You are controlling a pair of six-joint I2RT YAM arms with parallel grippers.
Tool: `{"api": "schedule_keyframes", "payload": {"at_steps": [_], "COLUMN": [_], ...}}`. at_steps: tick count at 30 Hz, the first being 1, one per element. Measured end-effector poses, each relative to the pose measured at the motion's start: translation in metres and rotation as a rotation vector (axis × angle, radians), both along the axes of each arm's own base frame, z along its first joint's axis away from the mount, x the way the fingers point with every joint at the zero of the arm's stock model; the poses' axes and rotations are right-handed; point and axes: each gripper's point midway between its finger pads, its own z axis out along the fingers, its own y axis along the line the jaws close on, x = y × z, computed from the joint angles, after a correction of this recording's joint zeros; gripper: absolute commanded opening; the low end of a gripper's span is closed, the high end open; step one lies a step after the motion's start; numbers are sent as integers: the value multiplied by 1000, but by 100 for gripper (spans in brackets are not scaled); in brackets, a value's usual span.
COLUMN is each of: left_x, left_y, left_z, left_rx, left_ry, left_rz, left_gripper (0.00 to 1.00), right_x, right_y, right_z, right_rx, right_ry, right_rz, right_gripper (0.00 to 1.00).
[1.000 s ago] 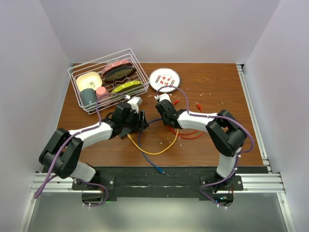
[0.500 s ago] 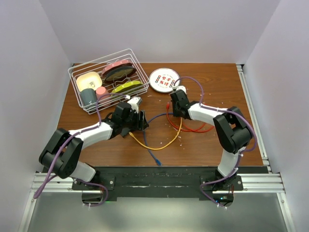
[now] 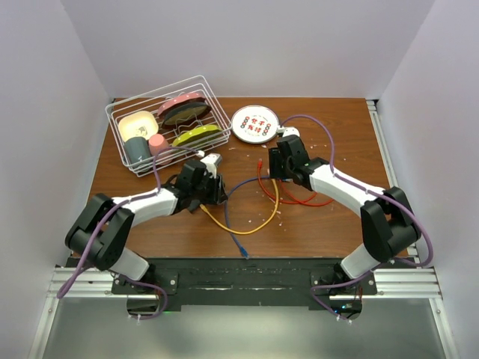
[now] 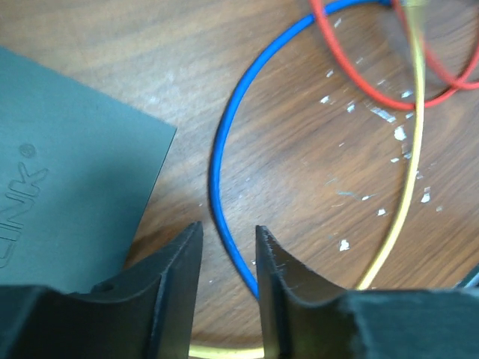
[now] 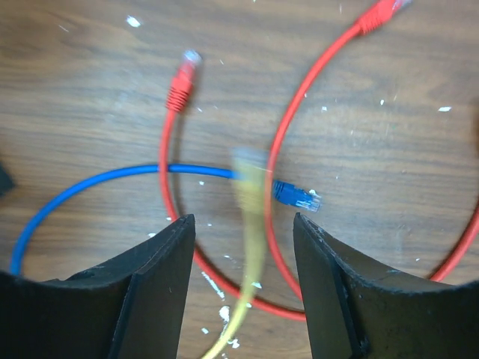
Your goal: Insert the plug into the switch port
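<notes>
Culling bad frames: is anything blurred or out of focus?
Right wrist: the thin yellow cable between the black claw fingers is smeared, while the thin red cable and blue plug look fairly sharp. Left wrist: the thin blue cable is crisp, the left claw's fingers sharp too. Top external: evenly lit, no glare.

The top view looks down from high at the near side over the whole tabletop (image 3: 337, 224); the left wrist view hangs close above the wood, facing down beside the switch (image 4: 67, 187) corner; the right wrist view, equally near, faces down; all three share the blue cable (image 4: 217, 149).
</notes>
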Motion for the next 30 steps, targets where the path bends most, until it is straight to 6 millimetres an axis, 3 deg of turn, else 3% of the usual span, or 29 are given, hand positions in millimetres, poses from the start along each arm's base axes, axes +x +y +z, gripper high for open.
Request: {"api": "schedule_keyframes", "payload": {"at_steps": [6, 13, 15, 20, 30], "left_x": [-14, -6, -5, 12, 18], "left_y": [-5, -14, -20, -31, -33], "left_z": [-27, -29, -31, -34, -32], "left_rx": [90, 202, 259, 404, 439], "left_ry": [54, 9, -6, -75, -93], "left_rz": [-35, -11, -6, 46, 67], "left_gripper": [38, 36, 32, 0, 0], "right_x": [-1, -2, -2, -1, -3], "right_y": [4, 4, 4, 4, 2], "right_z": [8, 7, 8, 9, 34], "right_rx": [24, 26, 26, 27, 55], "right_ry": [-9, -8, -9, -13, -70], "right_rz": [15, 17, 17, 17, 16], "right_gripper": [59, 59, 59, 59, 59]}}
